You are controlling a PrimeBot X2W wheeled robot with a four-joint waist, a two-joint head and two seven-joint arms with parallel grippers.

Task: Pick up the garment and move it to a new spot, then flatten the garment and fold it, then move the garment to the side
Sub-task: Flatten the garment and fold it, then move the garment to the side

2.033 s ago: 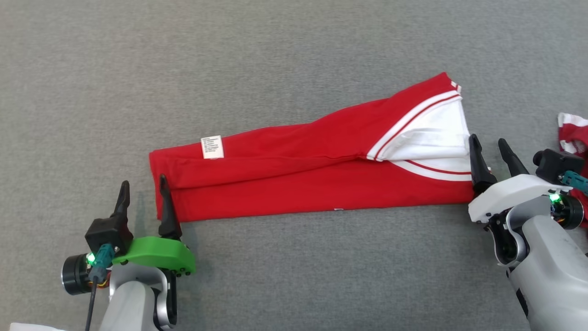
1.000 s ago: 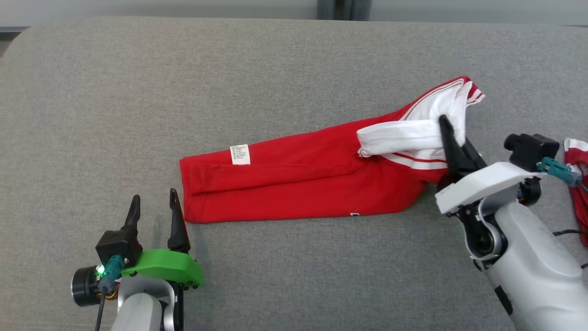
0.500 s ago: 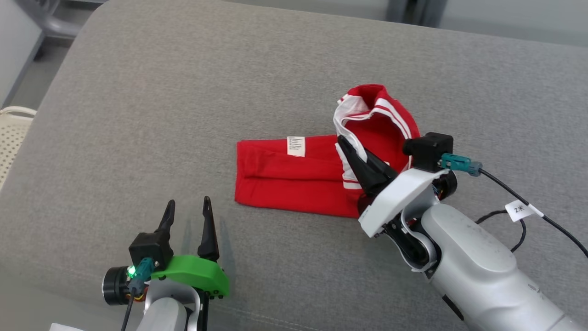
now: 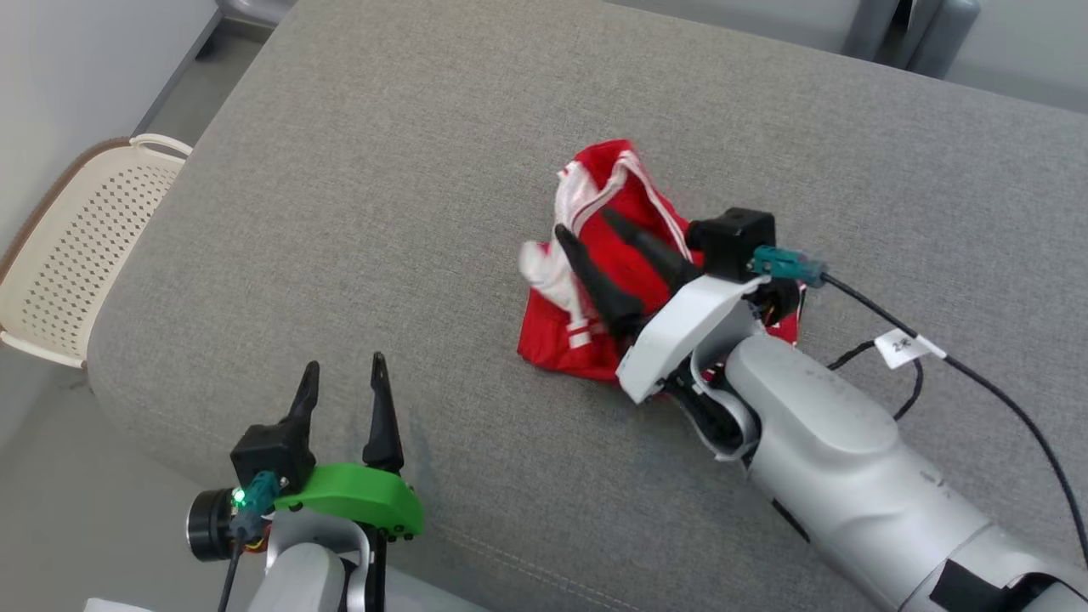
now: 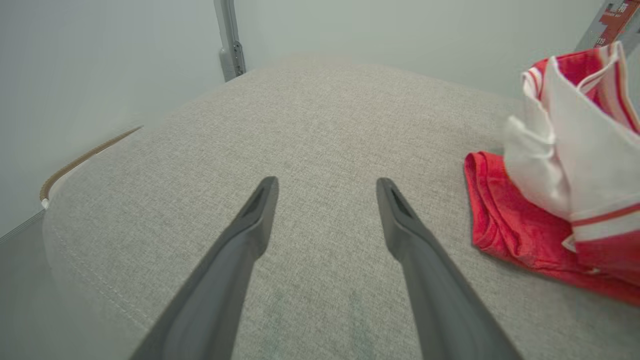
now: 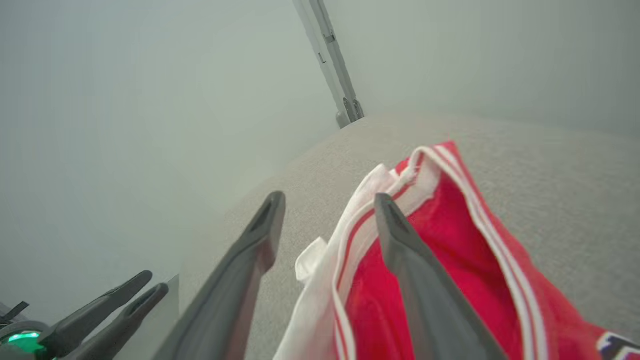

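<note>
Head view: one red and white garment (image 4: 557, 340), two grippers, one grey cloth-covered table, one cream perforated basket (image 4: 85, 246) and one black cable (image 4: 977, 378) with a white tag (image 4: 908, 347).

The garment lies bunched in a heap near the middle of the table, with its red part flat on the fabric and its white striped edge standing up above it. The right gripper (image 4: 585, 223) reaches into that heap from the table's near right side. Its two dark fingers are spread apart and are not pinching anything. One finger lies across the red cloth and the other runs along the white edge.

In the right wrist view the white striped edge rises into the gap between the two spread fingers, and the red cloth spreads under and beyond the right-hand one (image 6: 400, 240).

The left gripper (image 4: 345, 363) hovers over the table's near left corner, well apart from the garment, with its fingers wide apart and nothing between them. In the left wrist view the heap (image 5: 505, 225) sits off to the right of those fingers on the table.

The basket stands off the table's left edge. The cable trails over the table's right side, behind the right arm.
</note>
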